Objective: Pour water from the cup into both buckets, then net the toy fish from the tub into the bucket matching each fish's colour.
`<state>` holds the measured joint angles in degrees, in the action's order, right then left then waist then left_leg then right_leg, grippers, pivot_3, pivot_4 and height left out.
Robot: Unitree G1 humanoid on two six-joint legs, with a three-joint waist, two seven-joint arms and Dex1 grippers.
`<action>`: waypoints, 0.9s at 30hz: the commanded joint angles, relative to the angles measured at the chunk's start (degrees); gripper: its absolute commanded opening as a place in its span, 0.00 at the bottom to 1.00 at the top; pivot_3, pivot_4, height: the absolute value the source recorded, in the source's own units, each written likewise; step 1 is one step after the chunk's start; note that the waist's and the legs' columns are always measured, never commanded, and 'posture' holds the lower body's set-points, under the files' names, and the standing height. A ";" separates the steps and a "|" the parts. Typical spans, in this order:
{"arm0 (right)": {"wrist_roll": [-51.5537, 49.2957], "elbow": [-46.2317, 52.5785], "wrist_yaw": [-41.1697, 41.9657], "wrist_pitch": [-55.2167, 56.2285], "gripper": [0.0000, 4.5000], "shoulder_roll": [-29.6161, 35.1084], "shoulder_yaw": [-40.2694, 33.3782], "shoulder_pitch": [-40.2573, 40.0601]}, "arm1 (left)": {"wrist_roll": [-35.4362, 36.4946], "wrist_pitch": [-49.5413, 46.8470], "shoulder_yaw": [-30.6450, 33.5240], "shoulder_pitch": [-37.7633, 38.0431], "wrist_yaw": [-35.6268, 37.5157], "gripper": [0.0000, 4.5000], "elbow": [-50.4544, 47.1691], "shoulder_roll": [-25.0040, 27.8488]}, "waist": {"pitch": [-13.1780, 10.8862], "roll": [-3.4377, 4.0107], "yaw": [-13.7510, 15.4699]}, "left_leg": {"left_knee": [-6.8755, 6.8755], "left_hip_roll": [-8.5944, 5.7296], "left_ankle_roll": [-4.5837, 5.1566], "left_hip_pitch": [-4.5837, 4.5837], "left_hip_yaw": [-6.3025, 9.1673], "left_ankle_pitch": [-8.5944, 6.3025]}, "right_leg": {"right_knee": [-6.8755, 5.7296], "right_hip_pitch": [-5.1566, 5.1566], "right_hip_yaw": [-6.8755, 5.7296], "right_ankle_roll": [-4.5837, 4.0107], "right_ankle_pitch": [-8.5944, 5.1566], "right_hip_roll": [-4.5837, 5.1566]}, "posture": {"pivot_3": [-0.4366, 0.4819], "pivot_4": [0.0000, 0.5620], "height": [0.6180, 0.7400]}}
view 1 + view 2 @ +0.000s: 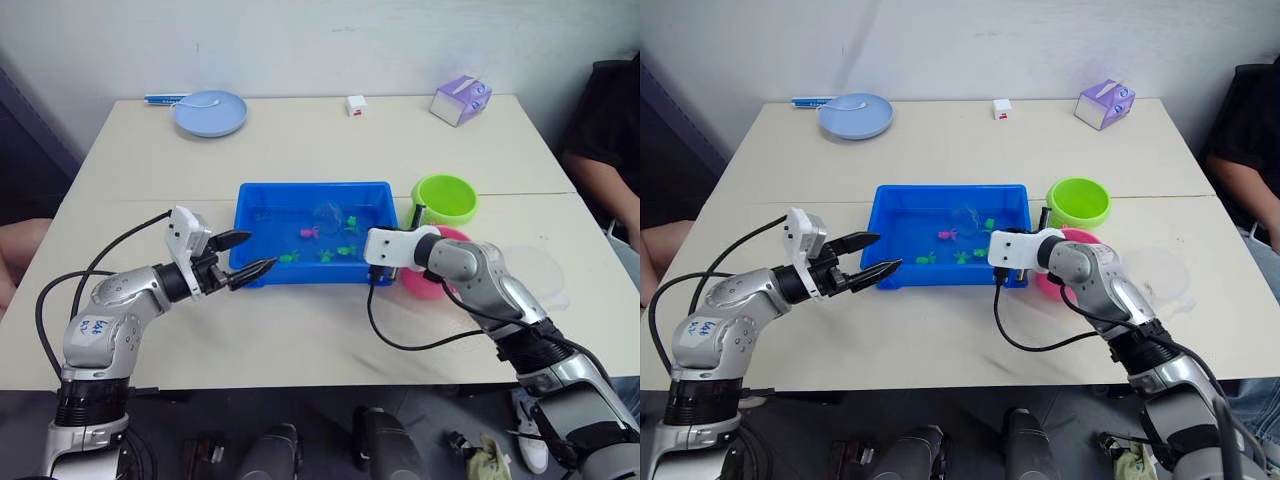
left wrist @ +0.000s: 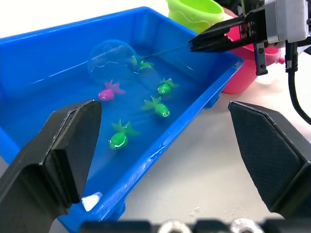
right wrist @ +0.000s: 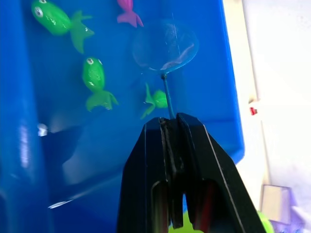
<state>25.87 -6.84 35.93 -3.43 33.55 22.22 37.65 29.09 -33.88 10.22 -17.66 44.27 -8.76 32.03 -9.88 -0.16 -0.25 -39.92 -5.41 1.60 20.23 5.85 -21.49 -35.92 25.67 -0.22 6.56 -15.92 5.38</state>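
left end effector (image 1: pixel 249 255): fingers spread, arm bent inward | right end effector (image 3: pixel 170 127): fingers clamped, forearm angled inward

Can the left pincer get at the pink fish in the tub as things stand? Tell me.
Probably yes. The left pincer is open at the tub's near-left rim, with nothing between it and the pink fish. The net sits just beyond.

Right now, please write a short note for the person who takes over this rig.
Right gripper: shut on the net handle, hoop down in the tub.
Left gripper: open, empty, at the tub's near left corner.
Tub: one pink fish and four green fish.
Green bucket and pink bucket stand right of the tub.
Left: net every fish into its colour's bucket. Pouring: cannot tell.
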 commanded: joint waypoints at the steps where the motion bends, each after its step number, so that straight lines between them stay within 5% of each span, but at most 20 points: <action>1: -3.61 2.56 4.78 0.64 0.17 -0.64 -0.43 -1.06 | 0.93 0.82 1.16 0.16 -0.10 1.00 -1.62 0.57 | 0.00 0.00 0.04 | 0.00 0.00 0.00 0.00 0.00 0.00 | 0.01 0.00 0.00 0.00 0.00 0.00 | 0.48 0.27 1.00; 18: -26.86 18.40 7.69 -34.80 0.17 -12.36 -14.30 -6.25 | 0.23 2.01 0.30 -1.82 0.47 1.00 1.94 0.36 | -0.01 0.01 0.19 | -0.01 -0.01 0.00 0.01 0.05 0.00 | -0.02 -0.02 0.00 0.00 0.00 0.01 | 0.48 0.27 1.00; 27: -24.45 19.64 6.11 -33.45 0.17 -8.60 -9.87 -1.82 | -0.16 3.50 1.76 -1.50 3.72 1.00 5.96 4.37 | -0.02 0.03 -0.15 | 0.06 0.00 -0.01 0.01 -0.02 -0.01 | -0.04 0.07 0.03 0.00 0.00 0.00 | 0.48 0.27 1.00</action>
<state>0.55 10.93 42.21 -38.79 24.53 11.14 33.61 28.69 -31.52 10.45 -19.48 46.88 -1.69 35.17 -9.90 -0.12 -0.40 -39.84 -5.40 1.59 20.23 5.84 -21.50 -35.96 25.75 -0.18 6.56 -15.92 5.37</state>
